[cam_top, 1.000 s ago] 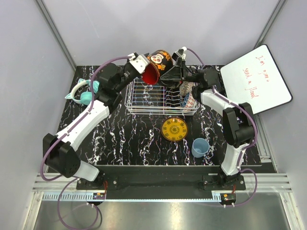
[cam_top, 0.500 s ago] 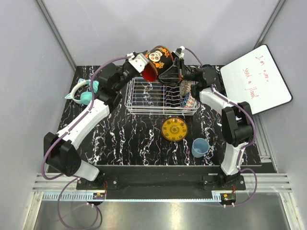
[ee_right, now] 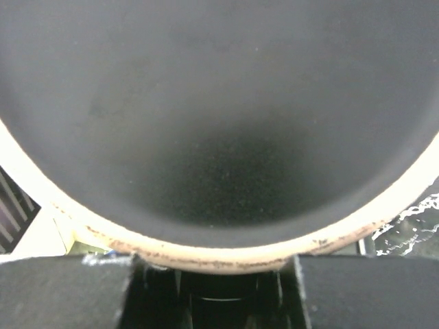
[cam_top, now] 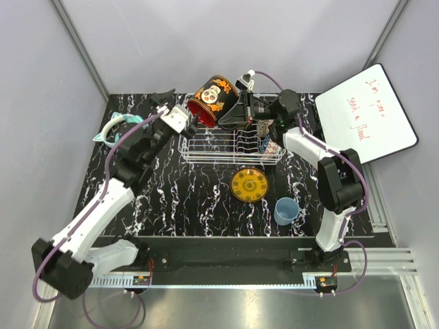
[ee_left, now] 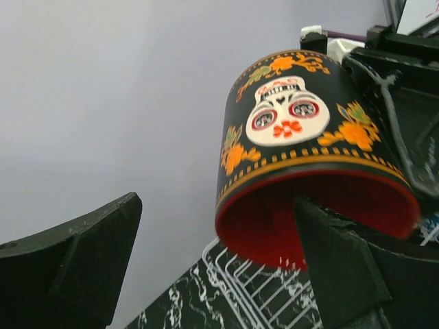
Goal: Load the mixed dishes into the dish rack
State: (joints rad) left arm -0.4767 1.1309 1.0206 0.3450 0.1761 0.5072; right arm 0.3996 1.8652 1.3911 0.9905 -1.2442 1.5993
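Right gripper (cam_top: 234, 114) clamped on dark mug (cam_top: 214, 96), holding it tilted in the air over the back edge of dish rack (cam_top: 230, 147). Left gripper (cam_top: 178, 111) spread wide, clear of the mug. Right wrist view is filled by a dark round surface, probably the mug. Yellow patterned plate (cam_top: 248, 185) and light-blue cup (cam_top: 285, 210) sit on table (cam_top: 185, 199), on the near side of the rack

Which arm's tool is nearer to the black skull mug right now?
Right. The right tool grips the black skull mug above the dish rack; the left tool is open, apart from it on its left.
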